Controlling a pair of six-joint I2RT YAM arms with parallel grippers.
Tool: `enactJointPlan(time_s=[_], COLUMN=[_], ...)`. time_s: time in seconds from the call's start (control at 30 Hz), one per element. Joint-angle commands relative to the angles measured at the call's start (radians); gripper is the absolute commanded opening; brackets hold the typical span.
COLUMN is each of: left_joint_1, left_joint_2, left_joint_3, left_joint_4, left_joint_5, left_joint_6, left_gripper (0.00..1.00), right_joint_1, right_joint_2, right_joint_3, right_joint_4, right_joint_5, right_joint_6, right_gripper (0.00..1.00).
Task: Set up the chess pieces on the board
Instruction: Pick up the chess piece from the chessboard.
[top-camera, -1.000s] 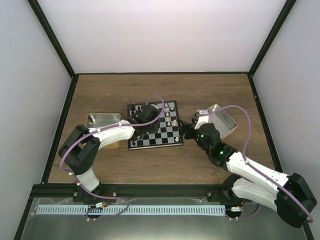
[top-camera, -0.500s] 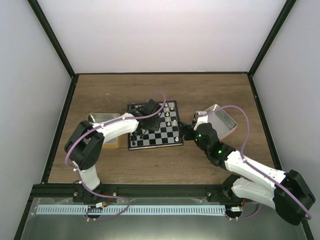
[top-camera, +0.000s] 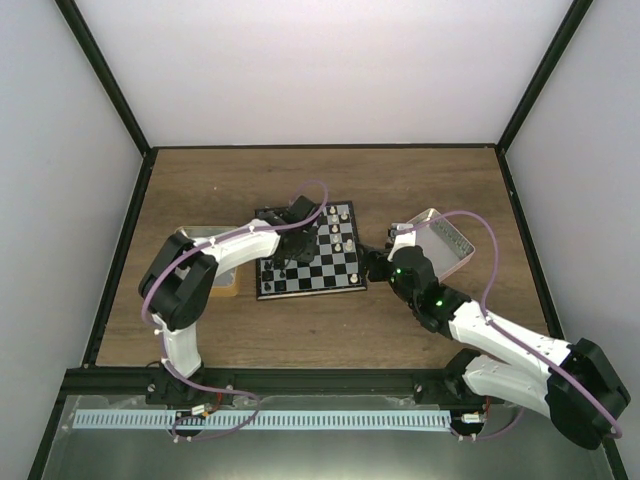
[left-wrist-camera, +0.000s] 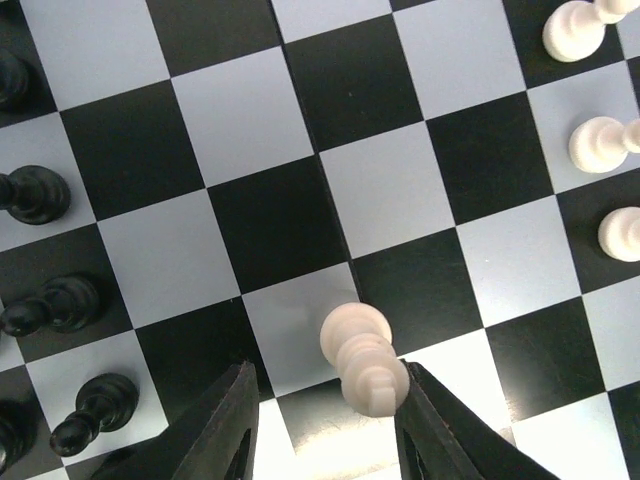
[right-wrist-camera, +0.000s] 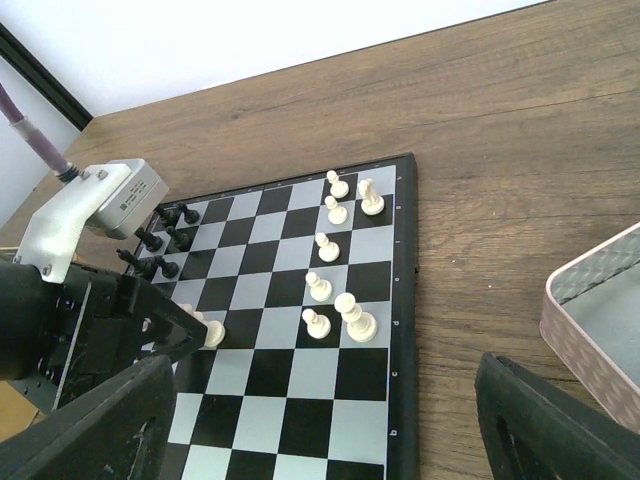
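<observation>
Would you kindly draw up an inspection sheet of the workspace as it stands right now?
Surface: wooden table; the board lies flat near its middle.
Job's things: black chess pieces along one side of the board, white pieces along the other, many squares bare; one white piece stands between the left fingers.
Clutter: pink tray right of the board; tan tray left of it, mostly under the left arm.
Grippers: left gripper open around that white piece; right gripper wide open, nothing in it, by the board's right edge.
Cables: purple cable looped along each arm.
Surroundings: white walls, black frame posts.
</observation>
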Motion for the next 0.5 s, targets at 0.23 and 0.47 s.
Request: enactJointPlan(time_s=[0.23, 0.47], left_joint_1=[0.007, 0.009], left_joint_2=[0.027, 0.032], left_joint_3=[0.068, 0.072], left_joint_4=[0.000, -0.027], left_joint_5=[0.039, 0.020], left_joint_6=[0.008, 0.001], left_gripper=[0.39, 0.19], right_joint_1=[-0.002, -0.002], right_joint_2=[0.002, -0.008], right_joint_3=[0.044, 0.043], right_joint_4=[-0.004, -0.014], right_joint_5=[0.027, 0.039], right_joint_6=[0.014, 0.017], right_gripper=[0.84, 0.84])
